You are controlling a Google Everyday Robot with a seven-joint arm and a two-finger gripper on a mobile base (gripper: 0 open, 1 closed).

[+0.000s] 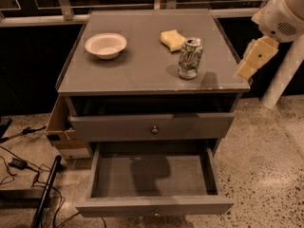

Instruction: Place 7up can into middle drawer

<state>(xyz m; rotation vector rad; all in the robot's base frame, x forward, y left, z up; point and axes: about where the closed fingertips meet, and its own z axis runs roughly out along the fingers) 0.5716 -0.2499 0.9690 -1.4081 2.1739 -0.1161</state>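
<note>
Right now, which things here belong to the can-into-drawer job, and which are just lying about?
Job: 7up can, upright on the cabinet top; middle drawer, pulled open; pincer, beside the cabinet's right edge, apart from the can.
Lying about: white bowl; yellow sponge; upper drawer; floor cables.
</note>
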